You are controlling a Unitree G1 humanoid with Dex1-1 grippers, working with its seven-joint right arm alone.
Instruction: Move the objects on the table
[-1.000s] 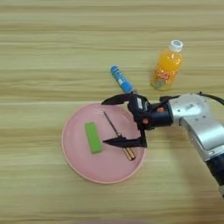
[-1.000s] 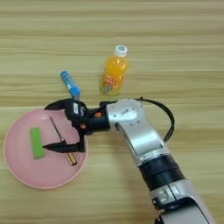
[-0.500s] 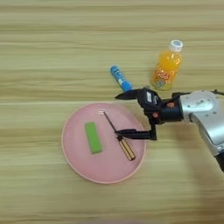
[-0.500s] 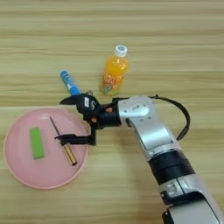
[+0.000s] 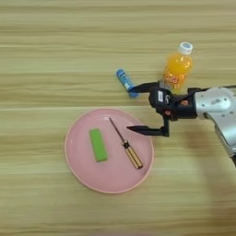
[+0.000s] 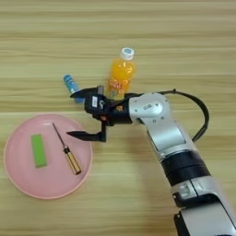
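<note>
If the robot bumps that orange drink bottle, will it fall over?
Probably, if hit high. The orange drink bottle stands upright, tall and narrow on a small base, so it may tip. It looks nearly full, so likely heavy enough to resist a light nudge. Once down, its round body could roll across the table.

Block [image 5: 97, 144] and screwdriver [image 5: 125, 149] on plate [image 5: 87, 175] (bottle [image 5: 176, 73] behind, right).

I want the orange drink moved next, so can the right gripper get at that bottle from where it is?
Probably yes. The right gripper is open and empty, and the bottle stands upright just behind it on bare table, apart from the blue tube.
</note>
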